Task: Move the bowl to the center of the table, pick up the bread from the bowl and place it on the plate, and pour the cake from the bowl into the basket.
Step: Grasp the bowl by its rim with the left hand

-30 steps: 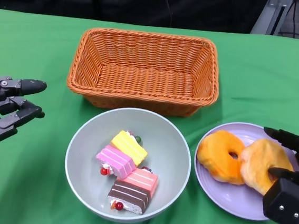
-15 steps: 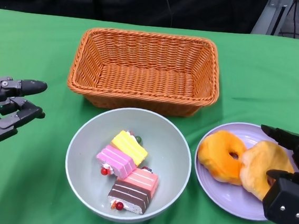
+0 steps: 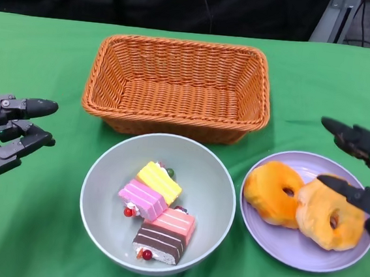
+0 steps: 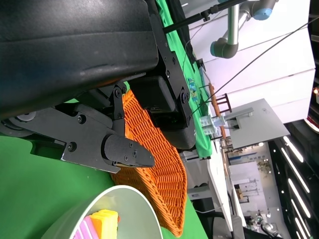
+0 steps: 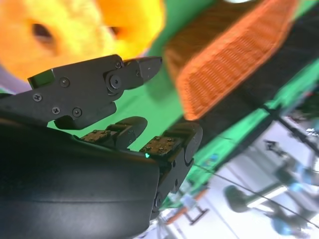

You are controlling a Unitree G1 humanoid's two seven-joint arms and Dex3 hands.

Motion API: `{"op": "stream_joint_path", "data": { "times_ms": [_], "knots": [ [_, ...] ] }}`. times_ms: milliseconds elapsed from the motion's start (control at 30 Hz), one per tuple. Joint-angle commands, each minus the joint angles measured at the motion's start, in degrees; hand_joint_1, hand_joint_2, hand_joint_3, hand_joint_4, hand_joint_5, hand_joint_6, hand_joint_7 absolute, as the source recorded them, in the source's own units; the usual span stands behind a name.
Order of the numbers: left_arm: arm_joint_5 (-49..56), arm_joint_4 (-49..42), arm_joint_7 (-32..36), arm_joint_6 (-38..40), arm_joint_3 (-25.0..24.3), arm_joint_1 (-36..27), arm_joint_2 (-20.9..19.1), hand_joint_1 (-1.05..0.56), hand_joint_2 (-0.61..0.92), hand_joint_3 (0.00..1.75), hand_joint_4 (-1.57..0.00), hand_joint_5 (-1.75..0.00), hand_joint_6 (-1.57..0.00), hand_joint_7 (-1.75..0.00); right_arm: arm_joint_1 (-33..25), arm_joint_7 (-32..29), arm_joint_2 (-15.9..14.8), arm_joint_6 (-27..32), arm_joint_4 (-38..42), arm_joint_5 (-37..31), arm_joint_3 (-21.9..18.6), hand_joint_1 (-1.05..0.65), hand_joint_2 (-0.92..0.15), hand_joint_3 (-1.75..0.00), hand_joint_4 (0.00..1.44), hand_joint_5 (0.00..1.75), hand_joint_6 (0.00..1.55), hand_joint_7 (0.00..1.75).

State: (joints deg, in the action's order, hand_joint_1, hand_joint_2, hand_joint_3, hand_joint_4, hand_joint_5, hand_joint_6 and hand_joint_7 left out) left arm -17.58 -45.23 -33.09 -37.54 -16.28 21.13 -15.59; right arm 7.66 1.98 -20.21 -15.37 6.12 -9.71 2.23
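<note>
A pale grey bowl (image 3: pixel 106 170) stands at the table's middle front, holding four cake slices (image 3: pixel 157 212): yellow, purple, pink, and chocolate. Two orange ring breads (image 3: pixel 300 202) lie side by side on the lilac plate (image 3: pixel 292 250) at the right. My right hand (image 3: pixel 364 172) hovers open over the plate's right edge, above the right bread and holding nothing. My left hand (image 3: pixel 8 136) floats open left of the bowl, apart from it. The woven orange basket (image 3: pixel 176 88) stands empty behind the bowl; it also shows in the left wrist view (image 4: pixel 159 174) and right wrist view (image 5: pixel 229 55).
Green cloth (image 3: pixel 25 228) covers the table. A dark gap lies beyond the table's far edge. In the wrist views, lab equipment and a robot arm (image 4: pixel 234 30) show in the background.
My right hand has lifted off the right bread, which stays on the plate. The left hand, bowl and basket have not moved.
</note>
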Motion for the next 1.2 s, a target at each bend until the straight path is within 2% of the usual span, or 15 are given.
{"op": "stream_joint_path", "data": {
  "times_ms": [33,200,333,400,467,500,567,700,733,800,867,967,1100,1200],
  "knots": [
    [0.11,-0.55,-0.59,-0.60,-0.22,0.25,-1.13,-0.13,0.92,0.12,-0.74,-1.14,-1.03,-0.12,-1.75,1.27,1.33,0.19,-5.16,2.88,-1.55,-0.26,-0.92,-0.07,0.66,0.11,0.64,0.05],
    [-0.05,-0.20,-0.70,-0.14,0.01,0.28,-0.75,-0.13,0.92,0.12,-0.74,-1.13,-1.03,-0.12,-2.49,1.21,5.17,-0.08,-8.97,4.74,-1.57,-0.22,-0.92,-0.06,0.73,0.13,0.70,0.06],
    [0.09,0.03,-0.70,-0.60,0.23,0.00,-0.45,-0.12,0.92,0.12,-0.74,-1.13,-1.02,-0.12,-1.52,1.36,8.60,-3.32,-6.37,6.83,-1.34,-0.21,-0.90,-0.04,0.84,0.19,0.80,0.10],
    [0.37,0.13,-0.41,-1.07,0.31,-0.21,-0.33,-0.13,0.92,0.12,-0.74,-1.13,-1.02,-0.12,-1.23,1.41,9.97,-4.83,-5.44,7.47,-1.30,-0.21,-0.92,-0.04,0.79,0.57,0.89,0.15],
    [0.77,0.35,0.14,-1.35,0.45,-0.51,-0.17,-0.14,0.92,0.12,-0.75,-1.13,-1.03,-0.12,-0.77,2.00,11.30,-6.82,-3.92,8.73,-1.26,-0.19,-0.92,-0.04,0.75,0.80,0.93,0.20],
    [0.75,0.65,0.34,-1.11,0.52,-0.77,0.04,-0.15,0.92,0.12,-0.75,-1.12,-1.03,-0.12,-0.57,2.21,12.05,-7.87,-3.07,9.10,-1.08,-0.20,-0.92,-0.06,0.75,0.97,0.93,0.35],
    [0.40,1.29,0.27,-0.58,0.62,-1.24,0.39,-0.16,0.92,0.11,-0.75,-1.11,-1.02,-0.11,-0.34,2.20,13.20,-9.72,-1.52,8.94,-0.76,-0.22,-0.92,-0.08,0.76,1.13,0.85,0.71],
    [-0.01,1.74,-0.04,-0.84,0.61,-1.51,1.04,-0.16,0.92,0.12,-0.74,-1.10,-1.02,-0.11,-0.02,1.98,14.92,-13.14,1.36,8.34,-0.48,-0.21,-0.90,-0.16,0.76,1.31,0.81,0.95],
    [-0.13,1.59,-0.25,-1.19,0.60,-1.43,1.21,-0.16,0.92,0.13,-0.74,-1.10,-1.02,-0.11,0.07,2.17,15.13,-13.83,1.87,8.39,-0.46,-0.21,-0.85,-0.24,0.77,1.34,0.80,0.99],
    [0.09,1.75,-0.05,-1.26,0.74,-1.49,1.39,-0.17,0.92,0.13,-0.75,-1.10,-1.02,-0.11,0.19,2.50,15.48,-14.84,2.53,8.71,-0.50,-0.22,-0.72,-0.51,0.77,1.39,0.78,1.04],
    [0.84,1.95,0.16,-2.24,1.08,-1.65,1.44,-0.19,0.92,0.11,-0.74,-1.10,-1.01,-0.10,0.07,2.89,16.00,-15.24,2.48,9.62,-0.49,-0.23,-0.66,-0.64,0.76,1.43,0.77,1.08],
    [2.44,1.71,0.06,-6.89,1.70,-1.79,1.53,-0.25,0.92,0.09,-0.72,-1.07,-1.00,-0.10,-0.42,3.37,17.08,-15.29,1.87,10.90,-0.54,-0.24,-0.64,-0.71,0.74,1.49,0.75,1.13],
    [3.35,1.04,-1.64,-14.84,2.73,-1.80,0.96,-0.30,0.92,0.07,-0.64,-0.99,-0.93,-0.06,-0.58,3.29,17.89,-15.23,1.36,10.88,-0.77,-0.26,-0.64,-0.70,0.72,1.51,0.72,1.19],
    [8.51,2.64,-0.80,-21.39,4.15,-3.07,-2.12,-0.34,0.92,0.05,-0.54,-0.89,-0.86,-0.02,-0.76,2.75,18.40,-14.19,0.39,10.80,-1.10,-0.25,-0.64,-0.70,0.72,1.51,0.71,1.20]
  ]
}}
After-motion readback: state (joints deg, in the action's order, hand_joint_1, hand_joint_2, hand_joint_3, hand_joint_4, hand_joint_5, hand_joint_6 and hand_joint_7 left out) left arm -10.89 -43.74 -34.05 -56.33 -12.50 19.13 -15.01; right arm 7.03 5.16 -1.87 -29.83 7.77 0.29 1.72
